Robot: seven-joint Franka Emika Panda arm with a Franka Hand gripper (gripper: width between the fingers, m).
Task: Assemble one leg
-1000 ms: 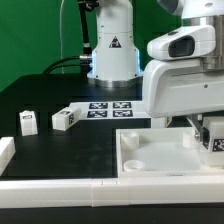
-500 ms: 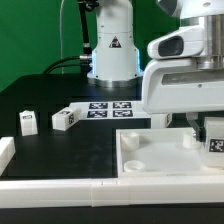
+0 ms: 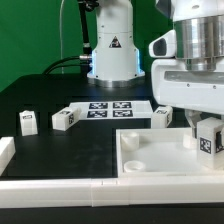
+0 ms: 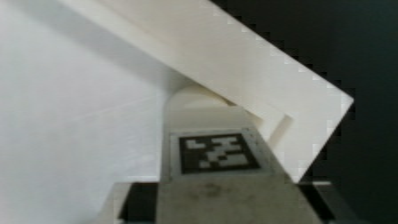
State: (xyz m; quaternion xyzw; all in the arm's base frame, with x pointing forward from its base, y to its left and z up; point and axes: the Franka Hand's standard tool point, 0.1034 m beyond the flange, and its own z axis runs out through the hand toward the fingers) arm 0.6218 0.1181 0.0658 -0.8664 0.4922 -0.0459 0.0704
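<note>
My gripper (image 3: 208, 132) is shut on a leg (image 3: 208, 141), a small white block with a fiducial tag, and holds it over the near right corner of the large white tray-like part (image 3: 150, 165) at the exterior view's right. In the wrist view the leg (image 4: 219, 150) stands tag up between my two fingers (image 4: 139, 200), at my gripper (image 4: 221, 205), with the tray's corner wall (image 4: 267, 80) just beyond it. I cannot tell whether the leg touches the tray. Three more legs lie on the black table (image 3: 27, 122) (image 3: 64, 119) (image 3: 160, 117).
The marker board (image 3: 110, 107) lies in front of the robot base (image 3: 112, 55). A white rail (image 3: 60, 186) runs along the table's near edge, with a white block (image 3: 5, 150) at the exterior view's left.
The arm's wrist has turned and shifted slightly to the exterior view's left with the leg still held. A leg behind the tray has come into view.
</note>
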